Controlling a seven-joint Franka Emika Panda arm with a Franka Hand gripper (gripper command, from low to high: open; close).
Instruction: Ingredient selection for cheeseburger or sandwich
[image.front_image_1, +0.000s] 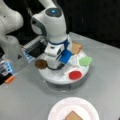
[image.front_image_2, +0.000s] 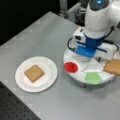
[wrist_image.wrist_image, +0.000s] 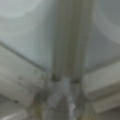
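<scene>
Gripper (image.front_image_1: 55, 65) sits low over the round white tray (image.front_image_1: 53, 77), near its middle among the raised dividers, hidden under the arm's white-and-blue wrist in both front views; whether its jaws are apart or together cannot be told. Wrist view shows only white divider ridges (wrist_image.wrist_image: 66, 37) meeting close below the camera, nothing held that can be made out.

On the tray: brown patty (image.front_image_1: 40, 64) at the rim toward a front view's left, toast square (image.front_image_1: 76, 48) at the far rim behind the arm, green lettuce piece (image.front_image_1: 85, 60) toward the right, red disc (image.front_image_1: 75, 75) at the near rim. Same tray (image.front_image_2: 75, 77) from a quarter turn round: red disc (image.front_image_2: 70, 67) at its left edge, lettuce (image.front_image_2: 93, 78) at the near edge, toast (image.front_image_2: 113, 66) overhanging the right rim.

White plate (image.front_image_2: 36, 73) lies well apart from the tray, on the grey table (image.front_image_2: 37, 32), with one toast square (image.front_image_2: 34, 73) flat at its centre. Plate (image.front_image_1: 73, 109) and its toast (image.front_image_1: 73, 116) also show near the tray's front side.
</scene>
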